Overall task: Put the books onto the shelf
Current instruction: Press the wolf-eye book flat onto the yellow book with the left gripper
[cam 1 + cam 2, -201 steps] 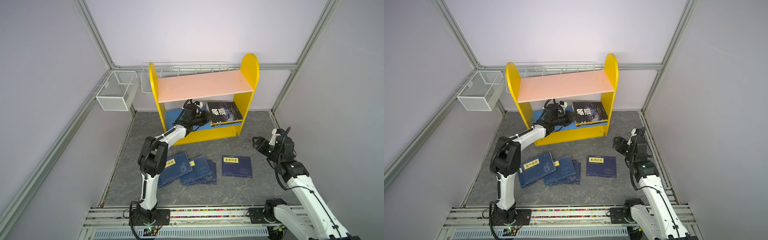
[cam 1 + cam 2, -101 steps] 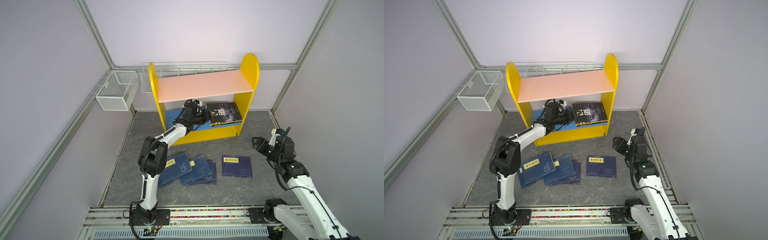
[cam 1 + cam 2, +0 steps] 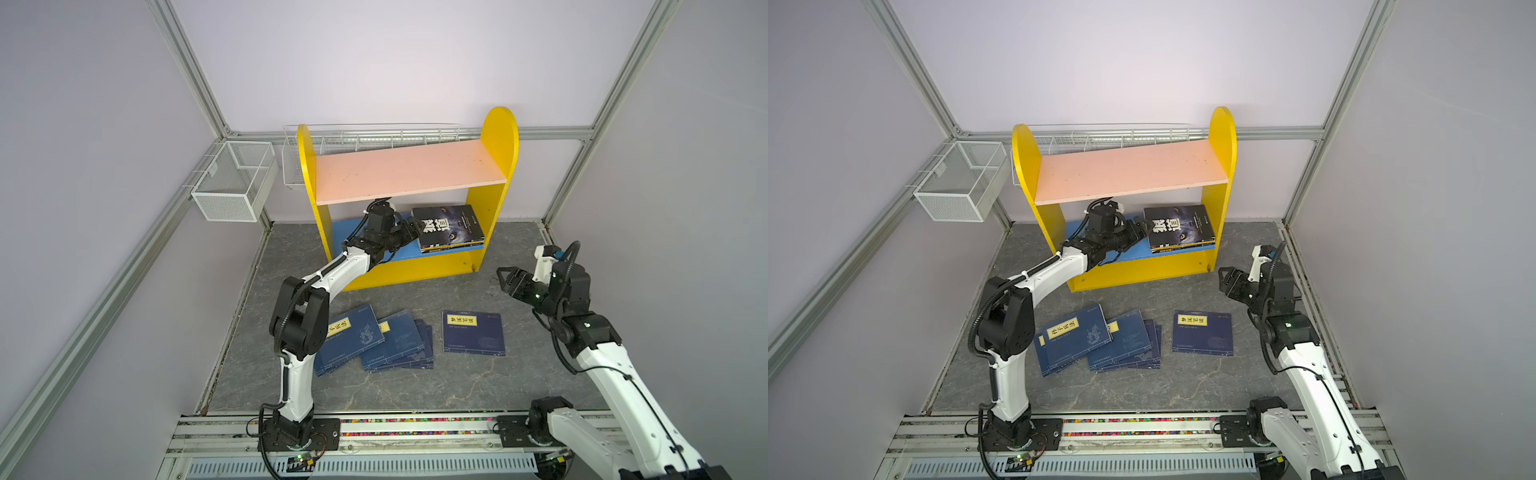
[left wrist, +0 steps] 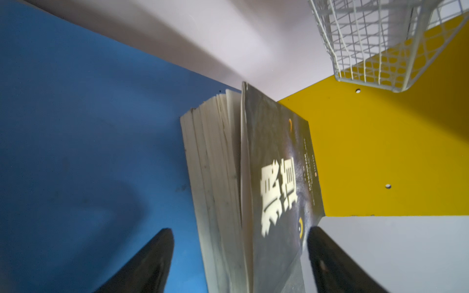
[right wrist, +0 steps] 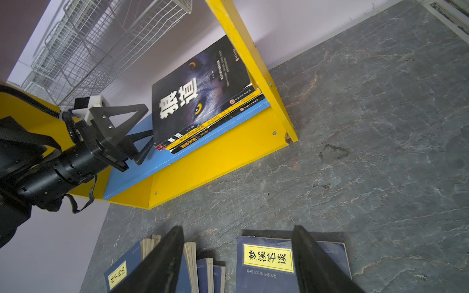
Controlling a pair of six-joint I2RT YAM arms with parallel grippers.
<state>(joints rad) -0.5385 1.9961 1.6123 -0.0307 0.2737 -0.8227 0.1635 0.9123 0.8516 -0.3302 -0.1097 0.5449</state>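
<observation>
Several navy books [image 3: 399, 343], yellow labels [image 3: 461, 319], lying flat.

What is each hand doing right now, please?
Left hand: open, straddling the black book edge, not gripping.
Right hand: open, holding nothing.

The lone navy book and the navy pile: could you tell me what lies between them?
Just bare grey floor separates the lone navy book from the navy pile, in both top views.
</observation>
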